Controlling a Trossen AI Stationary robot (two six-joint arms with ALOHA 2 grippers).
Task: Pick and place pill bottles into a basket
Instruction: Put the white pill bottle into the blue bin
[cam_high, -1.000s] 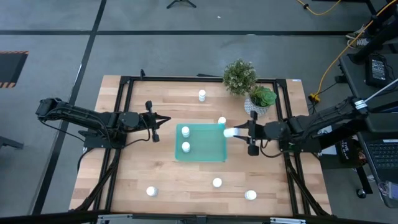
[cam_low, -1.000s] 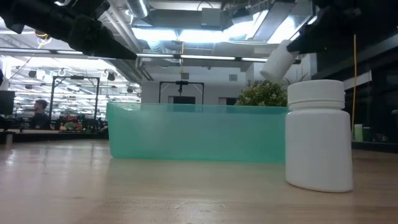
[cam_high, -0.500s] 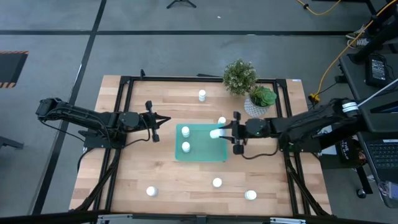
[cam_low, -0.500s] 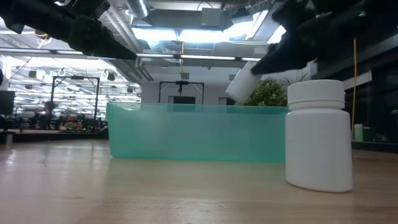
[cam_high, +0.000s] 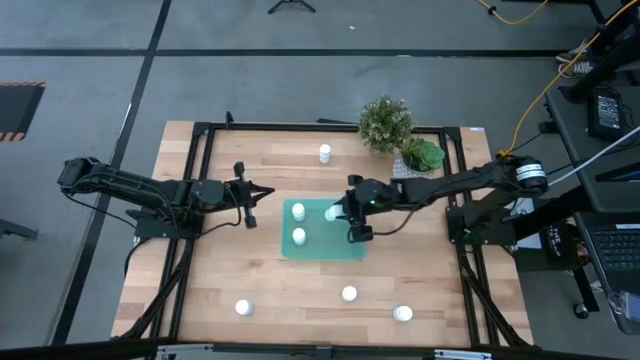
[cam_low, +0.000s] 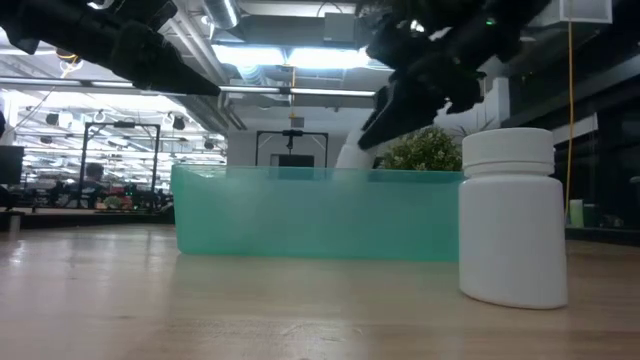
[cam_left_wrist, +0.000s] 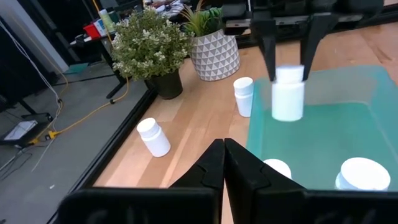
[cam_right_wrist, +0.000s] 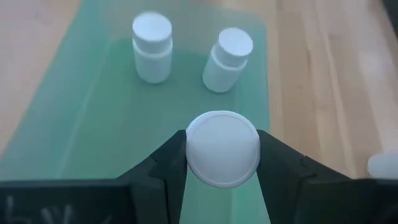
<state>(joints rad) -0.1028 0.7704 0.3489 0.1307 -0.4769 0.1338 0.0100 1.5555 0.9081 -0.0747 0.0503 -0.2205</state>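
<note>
The teal tray (cam_high: 345, 245) lies mid-table with two white pill bottles (cam_high: 298, 210) (cam_high: 298, 235) standing in its left part. My right gripper (cam_high: 335, 212) is over the tray, shut on a third bottle (cam_right_wrist: 222, 148), which also shows in the left wrist view (cam_left_wrist: 288, 93). In the low view that bottle (cam_low: 352, 155) dips behind the tray's wall (cam_low: 320, 215). My left gripper (cam_high: 250, 192) hovers shut and empty to the left of the tray. Other bottles stand on the wood (cam_high: 325, 152) (cam_high: 349, 293) (cam_high: 403, 313) (cam_high: 244, 308), and one (cam_left_wrist: 244, 95) stands just beyond the tray's far edge. My right gripper pinches the bottle at its cap (cam_right_wrist: 249, 152) between its two fingers (cam_right_wrist: 168, 163), one on each side. The fingers slant down from the table's right. The bottle hangs below them, cap up, its body (cam_left_wrist: 288, 102) clear over the tray.
A leafy plant (cam_high: 385, 122) and a patterned white pot with a green plant (cam_high: 420, 160) stand at the far right. A black frame (cam_high: 200, 170) runs around the table. One bottle (cam_low: 512, 215) stands close to the low camera.
My right gripper has carried the bottle toward the table's left, from the tray's right edge to over its middle, and has come down, so the bottle now dips behind the tray's wall in the low view.
</note>
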